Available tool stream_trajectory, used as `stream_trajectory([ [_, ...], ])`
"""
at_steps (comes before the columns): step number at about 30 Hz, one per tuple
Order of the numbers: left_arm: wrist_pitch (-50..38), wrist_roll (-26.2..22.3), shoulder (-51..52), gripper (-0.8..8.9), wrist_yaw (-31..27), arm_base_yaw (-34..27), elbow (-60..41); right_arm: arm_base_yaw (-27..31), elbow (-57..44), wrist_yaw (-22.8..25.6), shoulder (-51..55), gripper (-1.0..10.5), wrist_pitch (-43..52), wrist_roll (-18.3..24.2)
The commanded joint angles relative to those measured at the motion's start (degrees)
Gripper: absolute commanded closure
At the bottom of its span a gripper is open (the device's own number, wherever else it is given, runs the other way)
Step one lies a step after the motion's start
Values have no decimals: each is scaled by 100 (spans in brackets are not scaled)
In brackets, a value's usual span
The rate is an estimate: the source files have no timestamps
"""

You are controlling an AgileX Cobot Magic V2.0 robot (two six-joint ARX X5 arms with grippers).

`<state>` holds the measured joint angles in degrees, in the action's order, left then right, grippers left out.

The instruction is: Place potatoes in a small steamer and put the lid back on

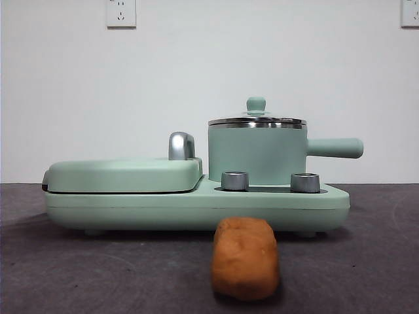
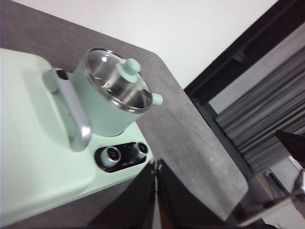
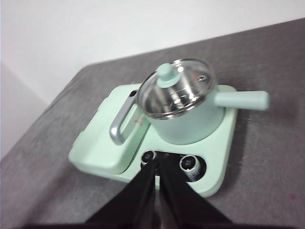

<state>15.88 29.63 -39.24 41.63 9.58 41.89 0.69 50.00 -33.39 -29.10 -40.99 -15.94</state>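
both grippers' jaws pressed together, empty: left gripper (image 2: pixel 156 167), right gripper (image 3: pixel 157 162). one potato (image 1: pixel 245 258) on table (image 1: pixel 366 261), in front of cooker base (image 1: pixel 196 206). one steamer (image 1: pixel 256 154) on base, one glass lid (image 1: pixel 256 120) on it. two knobs (image 1: pixel 235 180).

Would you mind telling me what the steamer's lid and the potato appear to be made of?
The lid looks like clear glass in a shiny steel rim: the pot's metal inside shows through it. The potato is matte, rough and orange-brown, possibly foam or a soft replica; that stays uncertain.
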Motion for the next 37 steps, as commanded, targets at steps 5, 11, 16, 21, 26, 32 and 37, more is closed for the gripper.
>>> stream_trajectory([
  [5, -227, 4, -393, 806, 83, 101, 437, -20, 334, -638, -472, 934, 52, 487],
  [11, -212, -22, -730, 804, 90, 227, 758, -20, 334, -726, -612, 866, 155, 490],
  [16, -214, -129, -1093, 642, 87, 450, 1036, -20, 334, -715, -739, 601, 153, 487],
  [21, -214, -350, -1504, 463, 87, 682, 1314, -20, 334, -717, -835, 484, 151, 483],
  [26, -186, -564, -1871, 374, 87, 957, 1554, -20, 334, -717, -914, 480, 157, 483],
  [32, -166, -765, -2247, 375, 87, 1191, 1829, -81, 334, -715, -1117, 480, 197, 479],
  [37, 9, -975, -2483, 375, 87, 1325, 2000, -330, 334, -710, -1449, 480, 411, 433],
])
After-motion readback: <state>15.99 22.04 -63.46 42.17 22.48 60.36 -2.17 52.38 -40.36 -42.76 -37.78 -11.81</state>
